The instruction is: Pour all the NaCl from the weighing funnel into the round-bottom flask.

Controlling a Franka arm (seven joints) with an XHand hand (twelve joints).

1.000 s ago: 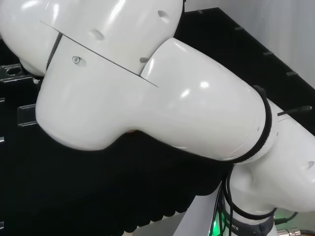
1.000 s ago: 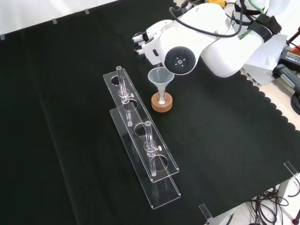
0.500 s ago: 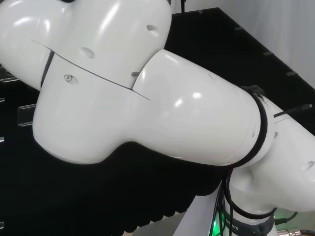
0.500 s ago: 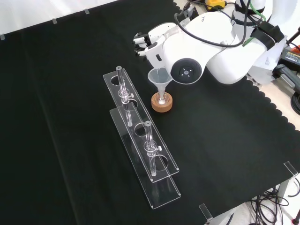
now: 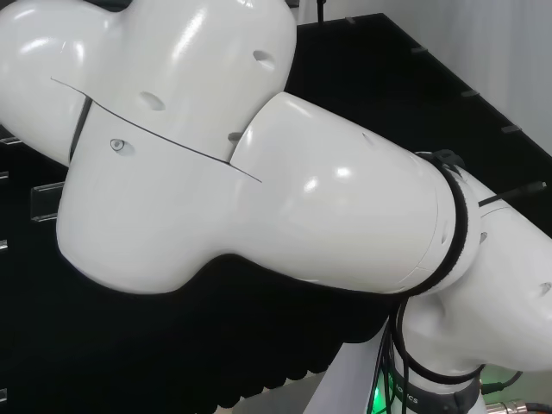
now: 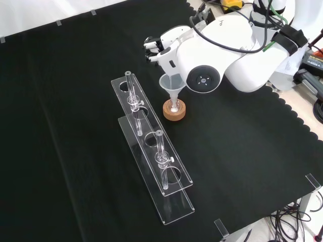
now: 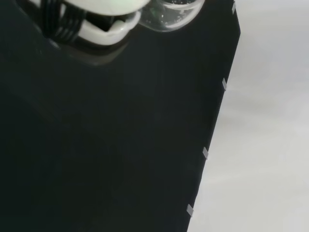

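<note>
In the front view a clear glass funnel (image 6: 170, 84) stands in the neck of the round-bottom flask (image 6: 174, 106), which rests on a cork ring (image 6: 174, 113). A little white powder lies at the flask's bottom. My hand (image 6: 157, 46) hovers just above and behind the funnel, partly hidden by the arm's white link (image 6: 212, 55). In the wrist view its curled fingers (image 7: 99, 26) hold the clear weighing funnel (image 7: 176, 12), which has a few white grains clinging inside.
A clear plastic rack stands left of the flask in the front view, with two upright glass pieces (image 6: 132, 96) (image 6: 160, 150). The cloth's scalloped edge (image 6: 298, 126) runs at the right. The arm's links (image 5: 259, 172) block the head view.
The arm's link with the grey cap has swung right and down in the front view, and the hand has turned slightly over the funnel. Flask, funnel and rack stay put.
</note>
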